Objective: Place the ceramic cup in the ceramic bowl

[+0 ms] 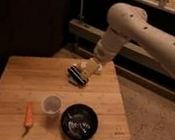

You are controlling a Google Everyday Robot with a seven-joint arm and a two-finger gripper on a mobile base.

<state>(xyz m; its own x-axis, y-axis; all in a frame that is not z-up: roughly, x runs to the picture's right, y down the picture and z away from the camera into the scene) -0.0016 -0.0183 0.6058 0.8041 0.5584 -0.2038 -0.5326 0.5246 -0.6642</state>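
Nothing is done yet: the ceramic cup stands on the worktop just beside the ceramic bowl, while the tool hovers well apart (its grip cannot be told).

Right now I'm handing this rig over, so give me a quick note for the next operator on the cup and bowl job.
Gripper: at the far side of the table, over a dark striped object, well away from the cup.
Ceramic cup: upright on the table near the front edge, close beside the ceramic bowl. A carrot lies on its other side.
Done: nothing; the cup is not grasped.
Left: reach the cup, grasp it, lift it, set it in the bowl.
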